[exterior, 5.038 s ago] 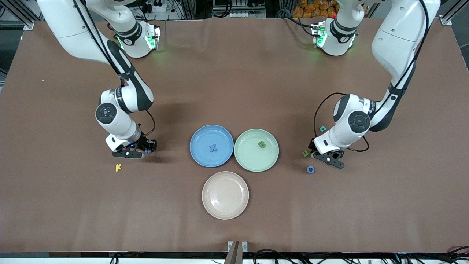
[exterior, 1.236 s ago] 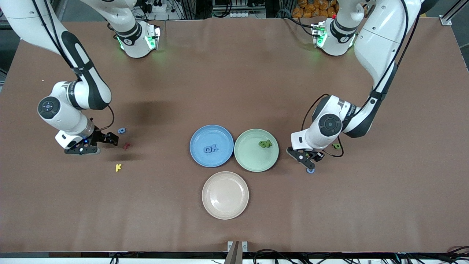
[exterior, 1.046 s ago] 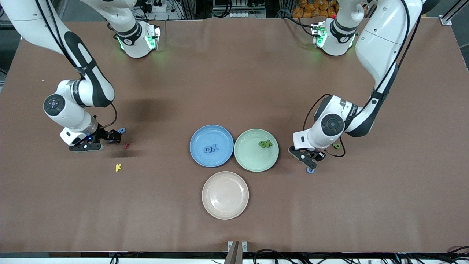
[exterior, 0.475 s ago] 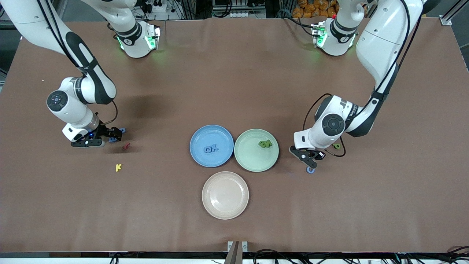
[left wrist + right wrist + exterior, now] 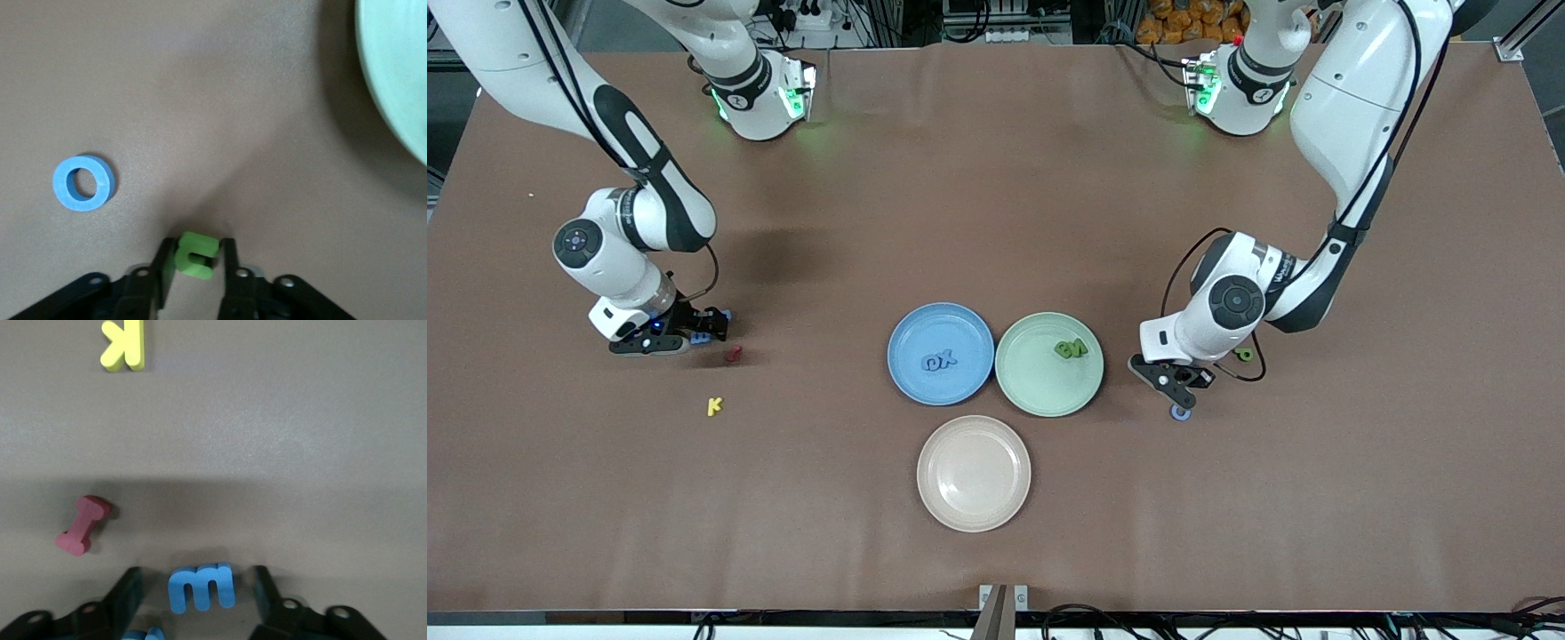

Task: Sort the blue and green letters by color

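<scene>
Green letter [image 5: 194, 254] between left hand [image 5: 195, 268] fingers, blue M [image 5: 201, 587] inside right hand [image 5: 198, 593]

Brown table [image 5: 996, 204]: matt, faintly grainy. Plates [image 5: 974, 516]: smooth, slight sheen. Blue and green letters [image 5: 200, 587]: matt, foam-like.

- three plates: blue plate [image 5: 940, 353], green plate [image 5: 1048, 364], beige plate [image 5: 973, 472]
- blue letters: five seen
- green letters: four seen
- one red letter [image 5: 83, 525]
- one yellow k [image 5: 713, 406]
</scene>
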Robot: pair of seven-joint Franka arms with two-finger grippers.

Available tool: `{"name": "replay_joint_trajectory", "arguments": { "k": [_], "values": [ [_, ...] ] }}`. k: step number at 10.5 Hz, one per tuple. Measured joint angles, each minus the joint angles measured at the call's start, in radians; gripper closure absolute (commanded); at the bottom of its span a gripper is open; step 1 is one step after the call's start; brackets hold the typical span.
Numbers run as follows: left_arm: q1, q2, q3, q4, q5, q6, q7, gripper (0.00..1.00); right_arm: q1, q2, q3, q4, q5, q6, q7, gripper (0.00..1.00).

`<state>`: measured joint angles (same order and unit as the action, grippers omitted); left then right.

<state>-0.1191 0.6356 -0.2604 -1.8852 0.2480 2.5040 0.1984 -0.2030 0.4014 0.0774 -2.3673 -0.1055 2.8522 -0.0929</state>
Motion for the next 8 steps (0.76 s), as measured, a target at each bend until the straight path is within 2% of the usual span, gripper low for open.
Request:
{"name": "replay_joint_trajectory", "arguments": {
  "k": [3, 6, 7, 8],
  "values": [
    [-0.001, -0.001, -0.007, 0.009, 0.000, 0.011, -0.049, 1.00, -0.021, -0.016, 0.002, 0.000, 0.000, 0.000, -0.015, 0.80],
    [-0.008, -0.002, -0.075, 0.051, -0.001, 0.015, -0.250, 0.98, -0.024, -0.013, 0.003, -0.001, 0.000, 0.001, -0.016, 0.85],
    [-0.016, -0.003, -0.100, 0.068, -0.008, 0.015, -0.317, 0.88, -0.024, -0.013, 0.003, 0.001, 0.000, 0.000, -0.016, 0.85],
    [-0.031, -0.004, -0.117, 0.083, -0.026, 0.015, -0.371, 0.67, -0.024, -0.015, 0.003, 0.011, 0.000, -0.005, -0.016, 0.85]
  ]
}}
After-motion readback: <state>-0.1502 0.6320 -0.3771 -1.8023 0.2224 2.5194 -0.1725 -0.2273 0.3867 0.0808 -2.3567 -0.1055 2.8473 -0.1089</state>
